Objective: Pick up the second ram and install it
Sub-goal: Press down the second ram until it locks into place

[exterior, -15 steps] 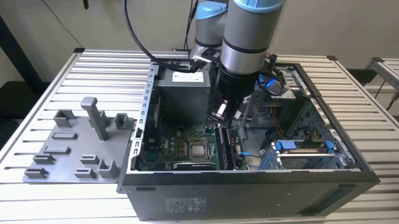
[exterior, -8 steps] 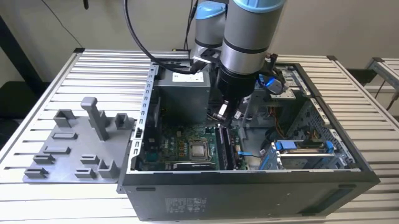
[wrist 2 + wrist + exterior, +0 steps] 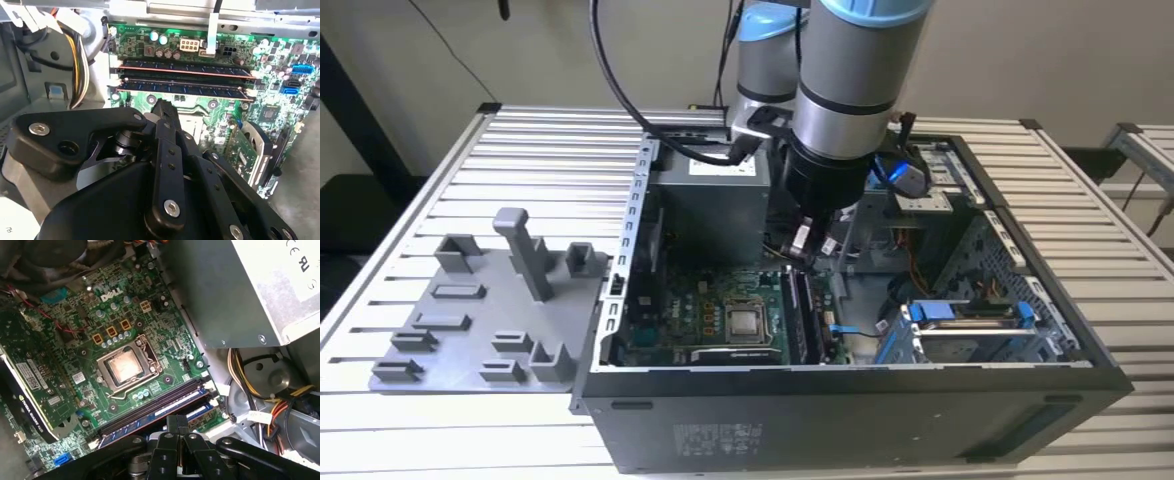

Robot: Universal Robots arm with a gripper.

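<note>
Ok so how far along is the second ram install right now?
Done: the first stick and the second ram both stand in the motherboard slots. In hand: the shut gripper sits right at the second ram. Left: I cannot tell whether it is fully seated.

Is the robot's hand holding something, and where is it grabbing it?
The hand holds nothing; it sits just above the second ram, already in its motherboard slot.

The exterior view looks down steeply from in front of the open computer case (image 3: 854, 300) on the bench (image 3: 480, 160), with the arm at 12 o'clock. Both wrist views sit close above the motherboard (image 3: 150, 340), facing opposite ways, sharing the memory slots (image 3: 185, 80).
</note>
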